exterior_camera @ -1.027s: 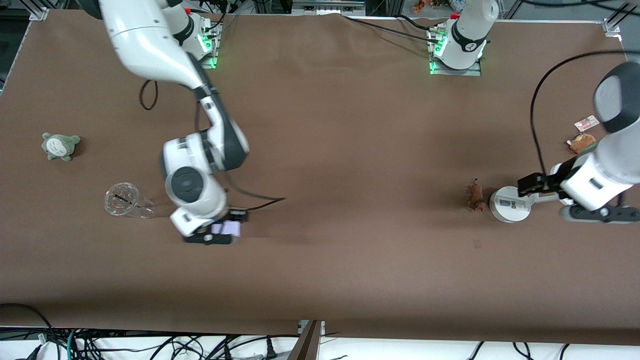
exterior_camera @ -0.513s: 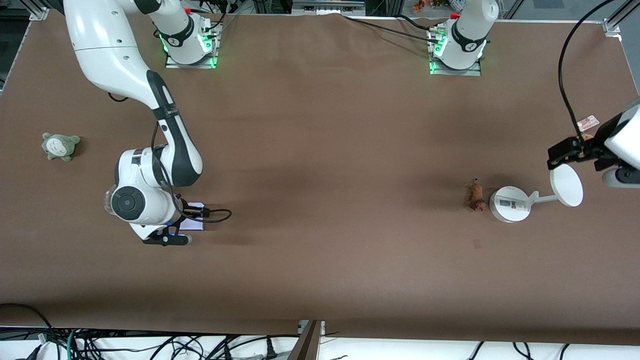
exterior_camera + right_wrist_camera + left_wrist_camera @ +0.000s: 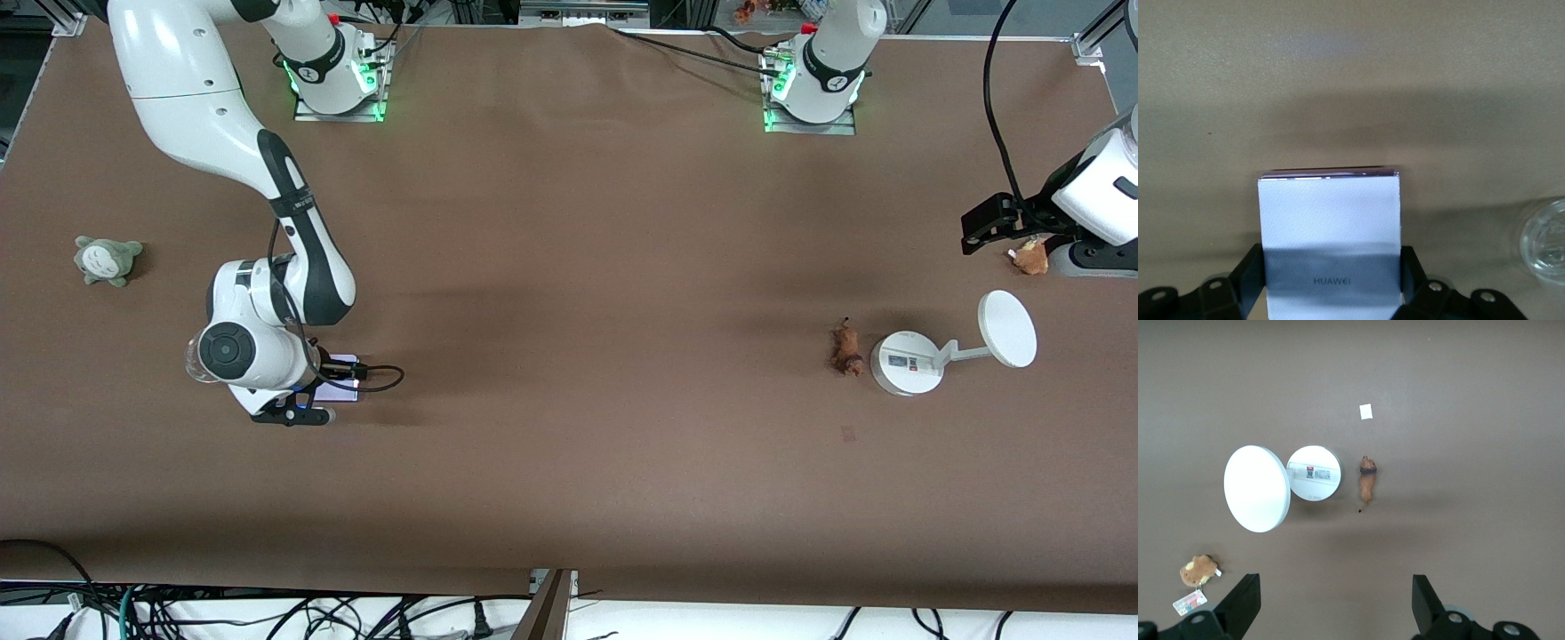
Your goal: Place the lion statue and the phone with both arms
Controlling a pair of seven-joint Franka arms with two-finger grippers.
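Since a second ago, when I had the right arm carrying the phone (image 3: 342,388) over the middle of the table (image 3: 569,267), I see it swung toward its own end, and in the last half second it barely shifts; I read that as the carry ending and the set-down being close. My left arm changes more: a second ago its pincer sat high over the white stand (image 3: 907,363), and now it is further up and out near the table's edge at the left arm's end. That tells me the lion statue (image 3: 845,348) is already down and the left arm is clearing away.

Working from the big pieces down, the right pincer (image 3: 298,404) is closed on the phone: the right wrist view shows the pale lavender slab (image 3: 1330,240) between both fingers (image 3: 1248,277), sticking out ahead of them, lettering side up. A clear glass (image 3: 1545,243) stands just beside that pincer, toward the right arm's end. I can't tell whether the phone touches the table yet.

The left pincer (image 3: 1000,222) is spread wide and empty, with both fingers (image 3: 1241,603) well apart in the left wrist view. Lying on its side and touching nothing, the lion statue (image 3: 1368,479) sits well clear of that pincer, just beside the stand's round base (image 3: 1313,472). A small orange-brown plush (image 3: 1029,258) lies almost under the left pincer.
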